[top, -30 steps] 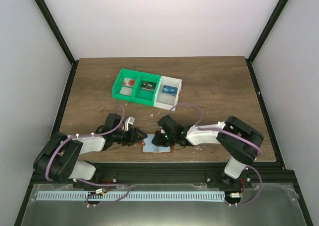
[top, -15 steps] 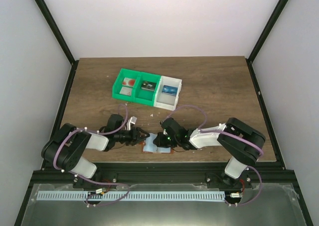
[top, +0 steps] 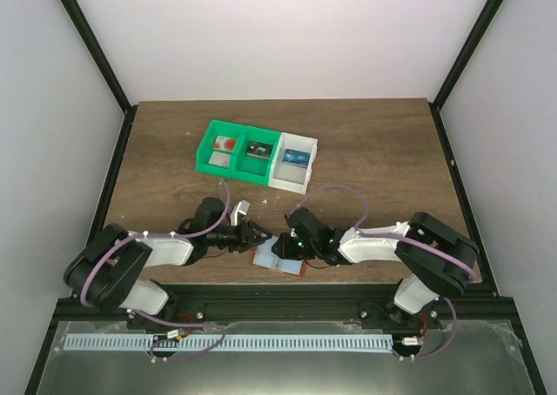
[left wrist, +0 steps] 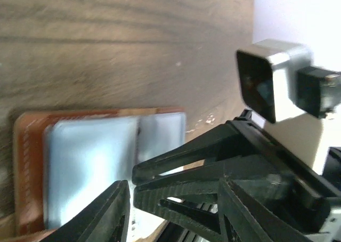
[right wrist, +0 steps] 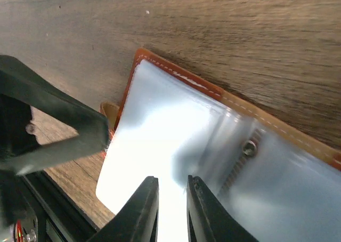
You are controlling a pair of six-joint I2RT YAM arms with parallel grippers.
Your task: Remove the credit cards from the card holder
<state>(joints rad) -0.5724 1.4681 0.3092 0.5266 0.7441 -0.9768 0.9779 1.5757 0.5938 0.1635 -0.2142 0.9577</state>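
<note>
The card holder (top: 271,261) lies open near the table's front edge, with a reddish-brown rim and pale grey-blue pockets. It also shows in the left wrist view (left wrist: 85,167) and the right wrist view (right wrist: 277,188). My right gripper (top: 280,249) (right wrist: 172,179) is nearly shut, its tips on the glaring pale inside of the holder. My left gripper (top: 261,236) (left wrist: 176,188) is open just left of the holder, beside the right gripper's fingers (left wrist: 160,164). A white rounded patch (right wrist: 106,191) reaches past the holder's rim; I cannot tell if it is a credit card. No blue card shows in the holder.
A green-and-white three-compartment bin (top: 209,143) with small items stands at the back centre. The table's front edge and black frame rail (top: 278,295) lie just in front of the holder. Both arms nearly touch at their tips.
My left gripper has moved right toward the holder. The right arm has shifted right and stretched out. The holder has slid slightly right and turned a little.
</note>
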